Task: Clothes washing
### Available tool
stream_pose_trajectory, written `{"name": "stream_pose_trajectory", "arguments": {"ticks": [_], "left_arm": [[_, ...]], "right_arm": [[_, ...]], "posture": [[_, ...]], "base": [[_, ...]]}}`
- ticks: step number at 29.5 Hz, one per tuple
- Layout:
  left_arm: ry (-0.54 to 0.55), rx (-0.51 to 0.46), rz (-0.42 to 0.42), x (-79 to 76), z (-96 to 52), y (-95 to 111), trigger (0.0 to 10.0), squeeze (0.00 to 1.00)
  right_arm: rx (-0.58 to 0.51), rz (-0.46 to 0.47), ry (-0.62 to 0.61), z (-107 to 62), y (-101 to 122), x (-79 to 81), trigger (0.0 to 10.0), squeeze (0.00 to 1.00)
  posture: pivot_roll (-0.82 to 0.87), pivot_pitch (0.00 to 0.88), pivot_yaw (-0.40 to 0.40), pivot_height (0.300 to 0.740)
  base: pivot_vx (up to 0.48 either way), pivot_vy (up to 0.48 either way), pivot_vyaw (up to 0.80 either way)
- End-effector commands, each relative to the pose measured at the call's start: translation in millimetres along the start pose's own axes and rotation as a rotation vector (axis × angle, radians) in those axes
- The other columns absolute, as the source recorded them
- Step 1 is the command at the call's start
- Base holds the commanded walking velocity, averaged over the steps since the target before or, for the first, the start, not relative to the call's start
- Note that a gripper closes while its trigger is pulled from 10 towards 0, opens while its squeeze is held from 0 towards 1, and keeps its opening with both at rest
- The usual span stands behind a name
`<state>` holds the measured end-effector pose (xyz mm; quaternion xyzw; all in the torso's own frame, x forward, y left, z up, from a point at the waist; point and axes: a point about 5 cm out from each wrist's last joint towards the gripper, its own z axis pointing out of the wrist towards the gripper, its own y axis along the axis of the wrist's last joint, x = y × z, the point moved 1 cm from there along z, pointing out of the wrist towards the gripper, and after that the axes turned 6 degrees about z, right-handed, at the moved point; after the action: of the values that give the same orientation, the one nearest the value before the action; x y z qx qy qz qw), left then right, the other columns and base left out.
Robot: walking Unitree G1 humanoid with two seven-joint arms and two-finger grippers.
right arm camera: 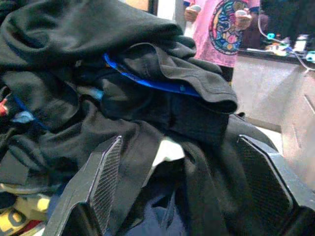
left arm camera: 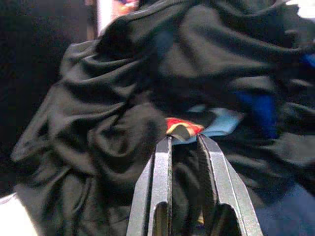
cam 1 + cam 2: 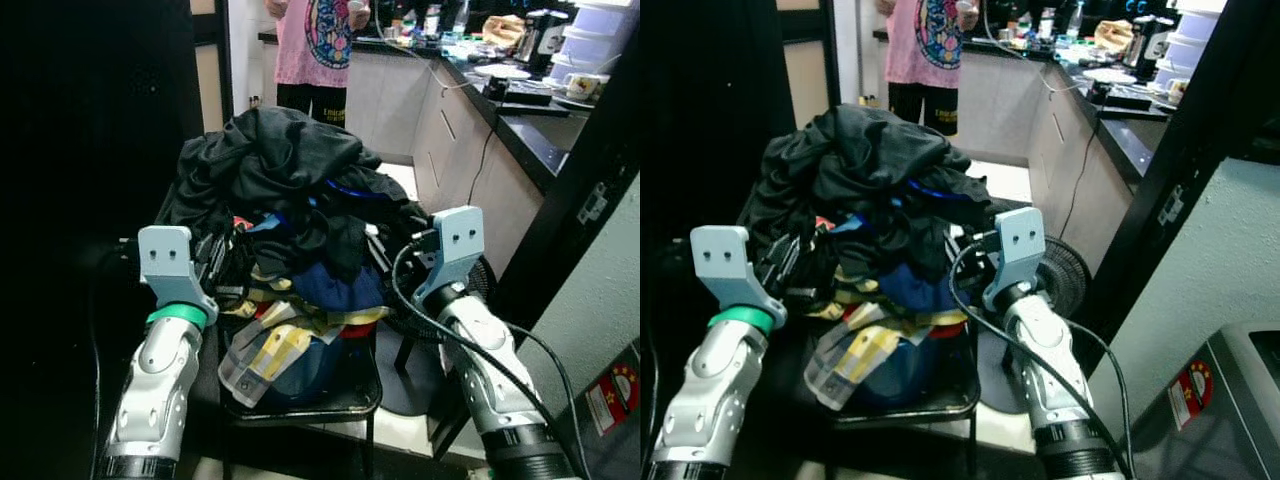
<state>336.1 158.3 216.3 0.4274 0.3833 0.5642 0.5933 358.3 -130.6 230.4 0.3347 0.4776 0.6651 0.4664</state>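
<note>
Both arms are reaching into one heap of clothes point(image 3: 290, 190) piled on a black chair point(image 3: 340, 400). The left tool point(image 2: 183, 142), fingers nearly together, is empty in front of dark fabric; the right tool point(image 1: 177, 162) is gaping wide, holding nothing. Looks like the gathering step; next, the right fingers need to close on cloth. One person point(image 3: 318, 40) is standing behind.

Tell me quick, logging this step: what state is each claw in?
Left claw: nearly shut, empty, in front of the clothes pile.
Right claw: open, against the pile.
</note>
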Motion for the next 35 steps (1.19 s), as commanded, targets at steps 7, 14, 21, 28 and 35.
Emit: {"name": "stream_pose_trajectory", "arguments": {"ticks": [7, 14, 21, 28, 35], "left_arm": [[-0.021, 0.007, -0.024, -9.7, -8.7, -6, 10.0, 0.00], [0.105, -0.026, 0.031, 11.9, 3.5, 0, 10.0, 0.00], [0.099, -0.013, 0.058, 17.9, 9.7, 3, 10.0, 0.00], [0.097, -0.034, 0.078, 20.4, 16.4, 12, 10.0, 0.00], [0.057, -0.022, 0.078, 20.1, 22.5, 19, 10.0, 0.00]], "right_arm": [[0.010, 0.052, 0.023, -1.8, -10, 11.8, 10.0, 0.00], [-0.011, 0.048, 0.017, 17.8, 4, 15.3, 10.0, 0.00], [-0.035, 0.070, 0.016, 29.5, 12, 16.2, 10.0, 0.00], [-0.131, 0.172, 0.035, 42.7, 41, 23.2, 10.0, 0.00], [-0.156, 0.124, 0.039, 51.0, 56, 23.5, 10.0, 0.00]], "posture": [[-0.01, 0.000, -0.039, 0.740], [-0.03, 0.000, -0.059, 0.740], [-0.03, 0.000, -0.046, 0.740], [-0.02, 0.005, -0.049, 0.740], [-0.01, 0.003, -0.068, 0.740]], "base": [[0.000, 0.000, 0.00], [0.000, 0.000, 0.00], [0.000, 0.000, 0.00], [0.000, 0.000, 0.00], [0.000, 0.000, 0.00]]}}
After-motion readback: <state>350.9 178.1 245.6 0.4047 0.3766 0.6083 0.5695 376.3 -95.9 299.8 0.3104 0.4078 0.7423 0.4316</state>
